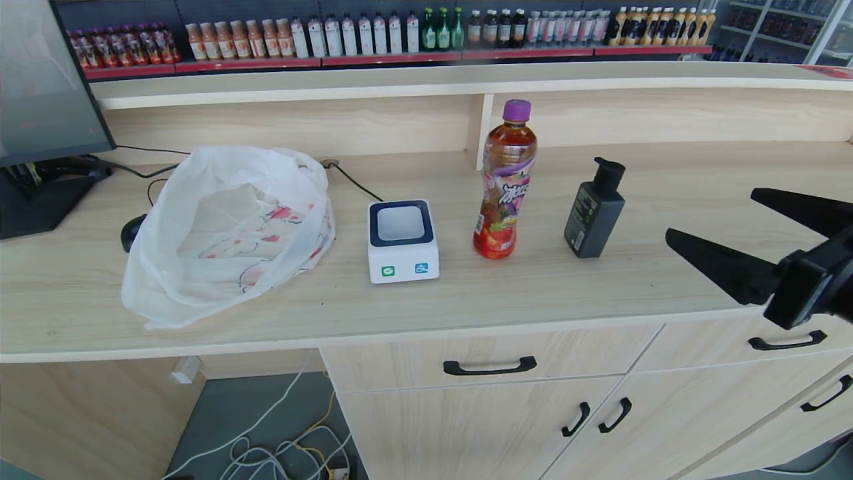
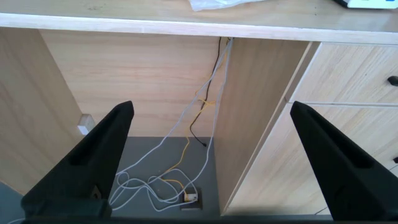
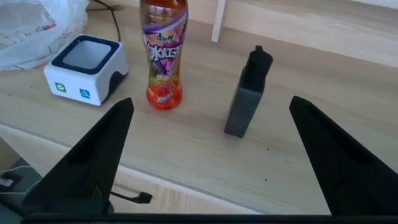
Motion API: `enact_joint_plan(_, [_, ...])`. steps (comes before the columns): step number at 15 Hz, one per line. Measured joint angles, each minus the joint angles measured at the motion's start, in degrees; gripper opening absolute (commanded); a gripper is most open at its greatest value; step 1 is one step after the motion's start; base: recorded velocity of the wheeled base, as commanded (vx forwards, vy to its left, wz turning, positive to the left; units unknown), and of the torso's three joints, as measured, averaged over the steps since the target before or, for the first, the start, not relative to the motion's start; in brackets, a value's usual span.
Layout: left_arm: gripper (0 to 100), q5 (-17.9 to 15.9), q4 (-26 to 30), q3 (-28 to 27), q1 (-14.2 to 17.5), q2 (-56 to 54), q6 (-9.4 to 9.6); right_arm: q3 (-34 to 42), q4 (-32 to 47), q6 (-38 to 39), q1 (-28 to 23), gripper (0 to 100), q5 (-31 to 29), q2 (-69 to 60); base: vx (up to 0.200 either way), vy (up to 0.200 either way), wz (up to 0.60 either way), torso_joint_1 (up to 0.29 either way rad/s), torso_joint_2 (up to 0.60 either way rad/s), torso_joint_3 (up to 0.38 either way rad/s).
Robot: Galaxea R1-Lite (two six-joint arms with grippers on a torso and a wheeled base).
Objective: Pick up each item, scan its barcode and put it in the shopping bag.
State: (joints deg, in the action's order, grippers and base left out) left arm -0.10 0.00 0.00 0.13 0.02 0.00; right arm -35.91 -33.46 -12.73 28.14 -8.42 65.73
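Note:
A red tea bottle with a purple cap stands upright on the wooden counter; it is also in the right wrist view. A dark pump bottle stands just to its right. The white scanner box sits left of the tea bottle. A white shopping bag lies open at the counter's left. My right gripper hovers open and empty at the right, near the counter's front edge, facing the pump bottle. My left gripper hangs open just in front of the counter's edge, empty.
A monitor and a mouse occupy the far left. A raised shelf with a divider backs the counter. Drawers with black handles sit beneath, and cables lie in the open knee space.

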Motion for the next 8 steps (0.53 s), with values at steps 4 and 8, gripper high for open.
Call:
enact_joint_plan(4, [100,0.0,0.0,0.0,0.02,0.0,0.0,-5.12,-6.8,4.35,11.25,100,-11.91,9.35,0.0,0.0,0.0,0.0,0.0,0.0])
enact_joint_plan(8, [100,0.0,0.0,0.0,0.05,0.0,0.0,-6.19,-11.04,4.39,12.63,100,-12.15,13.75,0.0,0.0,0.0,0.0,0.0,0.0])
